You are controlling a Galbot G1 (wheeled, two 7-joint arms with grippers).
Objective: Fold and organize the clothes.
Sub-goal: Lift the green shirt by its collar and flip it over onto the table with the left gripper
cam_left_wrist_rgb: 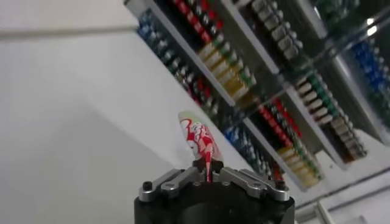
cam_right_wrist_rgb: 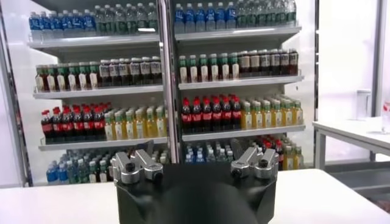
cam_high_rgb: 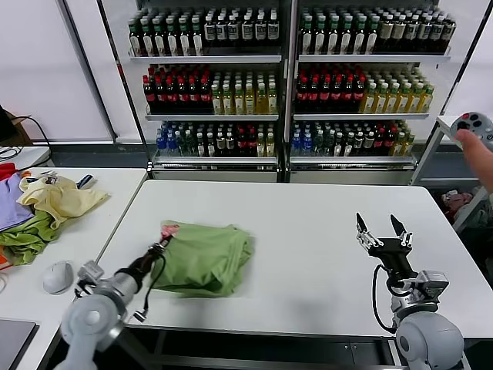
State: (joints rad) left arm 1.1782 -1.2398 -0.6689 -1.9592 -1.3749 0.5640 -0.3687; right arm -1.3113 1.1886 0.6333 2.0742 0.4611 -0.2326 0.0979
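The light sage-green shirt (cam_high_rgb: 204, 258) lies bunched and partly folded on the white table (cam_high_rgb: 308, 216), left of centre near the front edge. A bit of its red-and-white print shows at its far left corner. My left gripper (cam_high_rgb: 159, 250) is at the shirt's left edge, shut on a fold of the printed cloth. In the left wrist view that cloth (cam_left_wrist_rgb: 198, 140) sticks up from between the closed left gripper (cam_left_wrist_rgb: 209, 176). My right gripper (cam_high_rgb: 379, 225) is open and empty above the table's right side, well clear of the shirt. It also shows in the right wrist view (cam_right_wrist_rgb: 194, 152).
A side table on the left holds a pale yellow garment (cam_high_rgb: 58, 196), a darker green cloth (cam_high_rgb: 27, 239), a purple cloth (cam_high_rgb: 9, 208) and a small white rounded object (cam_high_rgb: 58, 276). Bottle shelves (cam_high_rgb: 285, 85) stand behind. A person's hand with a controller (cam_high_rgb: 474, 127) is at the far right.
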